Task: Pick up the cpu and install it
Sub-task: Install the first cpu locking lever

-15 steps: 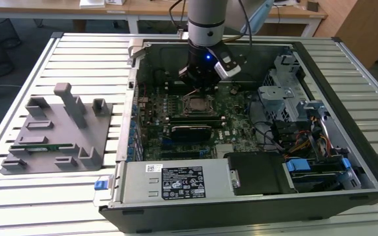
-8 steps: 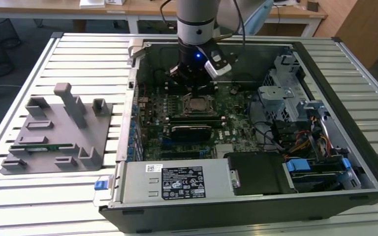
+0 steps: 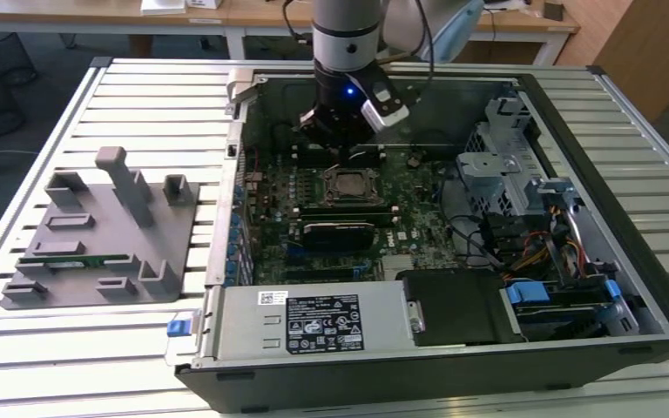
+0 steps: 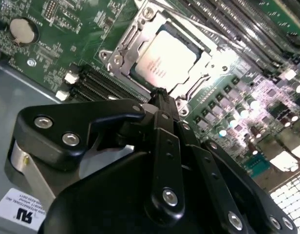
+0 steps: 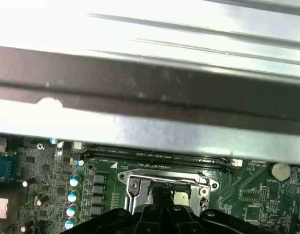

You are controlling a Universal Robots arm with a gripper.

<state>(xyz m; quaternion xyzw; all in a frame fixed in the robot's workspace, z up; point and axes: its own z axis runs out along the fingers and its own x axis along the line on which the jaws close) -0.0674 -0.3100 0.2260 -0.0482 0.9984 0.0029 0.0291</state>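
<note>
Judging from the second wrist view, I have the one cpu (image 4: 163, 61) already lying in its socket (image 4: 121, 53) on the motherboard (image 4: 77, 29), frame open around it. My single pincer (image 4: 159, 93) hangs just above the socket's edge, fingers clenched together on nothing. One memory stick (image 3: 73, 259) rests in the grey tray (image 3: 32, 300) on the tabletop (image 3: 137, 87).

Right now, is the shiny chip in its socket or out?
In. The cpu lies flat inside the socket's metal frame on the motherboard, with the gripper just above it, not holding it.
</note>
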